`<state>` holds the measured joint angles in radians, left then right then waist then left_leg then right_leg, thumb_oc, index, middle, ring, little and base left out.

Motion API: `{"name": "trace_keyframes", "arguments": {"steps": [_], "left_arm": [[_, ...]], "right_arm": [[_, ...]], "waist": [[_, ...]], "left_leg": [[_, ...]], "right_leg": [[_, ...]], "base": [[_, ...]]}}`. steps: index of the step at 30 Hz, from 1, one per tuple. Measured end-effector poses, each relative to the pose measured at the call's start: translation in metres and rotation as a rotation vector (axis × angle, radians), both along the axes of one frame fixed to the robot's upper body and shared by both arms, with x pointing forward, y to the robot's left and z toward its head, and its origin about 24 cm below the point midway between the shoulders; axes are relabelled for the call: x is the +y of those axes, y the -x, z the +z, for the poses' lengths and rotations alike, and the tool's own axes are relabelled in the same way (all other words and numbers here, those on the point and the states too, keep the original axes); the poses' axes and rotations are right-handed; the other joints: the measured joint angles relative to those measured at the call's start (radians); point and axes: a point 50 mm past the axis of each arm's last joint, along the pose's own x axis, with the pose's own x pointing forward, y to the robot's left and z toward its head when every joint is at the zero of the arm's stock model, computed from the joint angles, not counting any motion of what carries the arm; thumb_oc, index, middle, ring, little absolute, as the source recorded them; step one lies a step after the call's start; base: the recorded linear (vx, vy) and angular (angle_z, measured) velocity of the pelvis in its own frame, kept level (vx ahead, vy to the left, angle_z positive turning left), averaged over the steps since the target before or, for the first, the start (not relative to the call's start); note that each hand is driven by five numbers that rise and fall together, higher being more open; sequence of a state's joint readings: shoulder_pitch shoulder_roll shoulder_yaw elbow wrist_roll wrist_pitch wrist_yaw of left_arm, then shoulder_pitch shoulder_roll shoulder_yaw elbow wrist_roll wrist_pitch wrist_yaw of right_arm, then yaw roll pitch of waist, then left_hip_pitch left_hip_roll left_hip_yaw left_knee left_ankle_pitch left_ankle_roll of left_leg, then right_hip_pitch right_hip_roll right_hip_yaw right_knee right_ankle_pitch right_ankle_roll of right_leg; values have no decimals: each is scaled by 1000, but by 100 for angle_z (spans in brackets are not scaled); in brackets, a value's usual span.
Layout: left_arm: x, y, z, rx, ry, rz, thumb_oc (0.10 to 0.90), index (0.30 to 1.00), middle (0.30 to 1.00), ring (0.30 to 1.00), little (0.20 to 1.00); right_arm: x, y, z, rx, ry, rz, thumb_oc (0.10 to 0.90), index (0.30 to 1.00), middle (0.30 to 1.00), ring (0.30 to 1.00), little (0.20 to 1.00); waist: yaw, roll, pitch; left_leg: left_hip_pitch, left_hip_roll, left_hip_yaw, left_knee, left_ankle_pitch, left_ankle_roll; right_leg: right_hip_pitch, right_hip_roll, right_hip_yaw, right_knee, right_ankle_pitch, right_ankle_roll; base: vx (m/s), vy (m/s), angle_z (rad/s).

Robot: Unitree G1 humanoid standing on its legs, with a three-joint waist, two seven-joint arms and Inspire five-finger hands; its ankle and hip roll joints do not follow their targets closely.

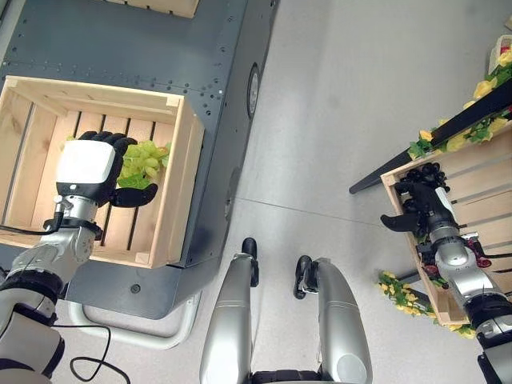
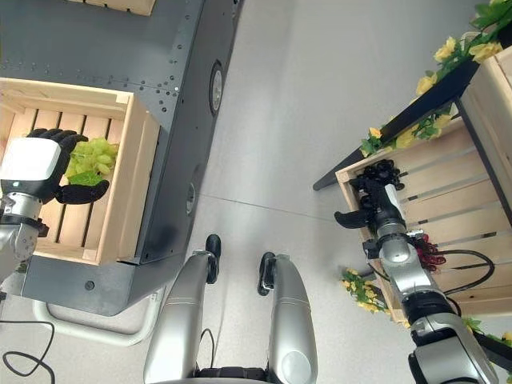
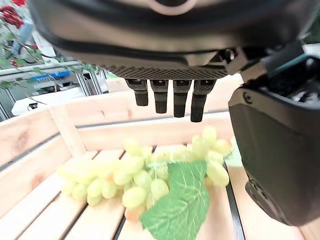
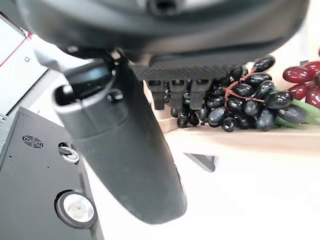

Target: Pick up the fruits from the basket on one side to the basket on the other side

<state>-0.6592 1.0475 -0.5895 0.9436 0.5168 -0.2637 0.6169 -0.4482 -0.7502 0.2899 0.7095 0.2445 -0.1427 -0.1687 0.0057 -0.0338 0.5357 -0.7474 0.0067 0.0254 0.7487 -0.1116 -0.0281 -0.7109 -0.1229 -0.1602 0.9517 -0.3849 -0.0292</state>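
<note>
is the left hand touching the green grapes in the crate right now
Apart. The left wrist view shows the left hand's fingers hanging straight above the green grapes.

No readable text, label, number or sign stands on anything in these views.

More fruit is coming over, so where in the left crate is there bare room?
Bare slats lie along the left crate's far-left side and its near edge. The middle right is crowded: green grapes lie there, the left robot hand open above them.
</note>
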Motion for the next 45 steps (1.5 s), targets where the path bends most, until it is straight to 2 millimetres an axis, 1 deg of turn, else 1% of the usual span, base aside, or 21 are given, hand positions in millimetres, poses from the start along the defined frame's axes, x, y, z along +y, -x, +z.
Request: {"name": "trace_keyframes", "arguments": {"steps": [4,6,8,11,19,26,30,34,37,43,45], "left_arm": [[-2,-8,11,-4,-18,3,800,900,900,900,900],[-1,-8,12,-4,-22,15,800,900,900,900,900],[3,-10,19,-19,-38,53,800,900,900,900,900],[5,-13,25,-25,-82,82,800,900,900,900,900],[8,-14,24,16,-193,131,800,900,900,900,900],[5,-22,35,42,-199,138,800,900,900,900,900],[4,-23,32,77,-202,137,800,900,900,900,900],[4,-23,33,78,-203,140,800,900,900,900,900],[5,-24,35,66,-206,152,800,900,900,900,900],[0,-32,60,19,-228,160,800,900,900,900,900],[-1,-35,63,28,-233,160,800,900,900,900,900]], "right_arm": [[-4,-2,3,-4,10,-7,800,900,900,900,900],[-4,-1,2,4,17,-1,800,900,900,900,900],[-6,-3,7,0,29,3,800,900,900,900,900],[-8,-3,6,7,29,-2,800,900,900,900,900],[-11,-5,10,2,2,-7,800,900,900,900,900],[-15,-8,15,-8,2,-11,800,900,900,900,900],[-15,-9,17,-9,-22,-2,800,900,900,900,900],[-14,-10,17,-9,-22,5,800,900,900,900,900],[-14,-11,22,-27,-18,10,800,900,900,900,900],[-15,-15,34,-65,-10,21,800,900,900,900,900],[-14,-17,36,-70,-10,24,800,900,900,900,900]], "waist": [[1,-1,0],[2,-1,-1],[1,-1,0],[0,-1,-1],[1,-2,-1],[-3,-4,-2],[-9,-4,-2],[-13,-4,-2],[-15,-4,-2],[-19,-12,-1],[-23,-14,-1]], "left_leg": [[-5,2,-9,-3,0,-2],[0,3,-9,-5,-3,-1],[-10,3,-11,-1,-2,-2],[-16,2,-20,0,-2,-3],[-30,3,-21,-5,4,-7],[-56,9,-23,2,3,-6],[-62,9,-22,9,1,-3],[-65,9,-22,9,2,-4],[-80,9,-22,8,4,-5],[-133,12,-28,28,7,-7],[-141,12,-31,33,7,-7]], "right_leg": [[2,-2,-16,-10,-2,-4],[8,-2,-17,-13,-3,-6],[1,-6,-27,-11,-2,-5],[2,-13,-44,-12,-6,-10],[-10,-14,-51,-12,-6,-11],[-27,-16,-65,-12,-7,-13],[-30,-17,-67,-11,-7,-13],[-33,-17,-67,-8,-7,-13],[-51,-18,-66,-5,-7,-14],[-100,-16,-72,12,-5,-18],[-105,-16,-74,12,-4,-18]], "base": [[9,16,3],[-64,14,0],[-28,14,3],[26,10,7],[4,6,2],[-8,0,2],[34,8,0],[-23,24,0],[0,12,0],[0,0,0],[0,0,0]]}}
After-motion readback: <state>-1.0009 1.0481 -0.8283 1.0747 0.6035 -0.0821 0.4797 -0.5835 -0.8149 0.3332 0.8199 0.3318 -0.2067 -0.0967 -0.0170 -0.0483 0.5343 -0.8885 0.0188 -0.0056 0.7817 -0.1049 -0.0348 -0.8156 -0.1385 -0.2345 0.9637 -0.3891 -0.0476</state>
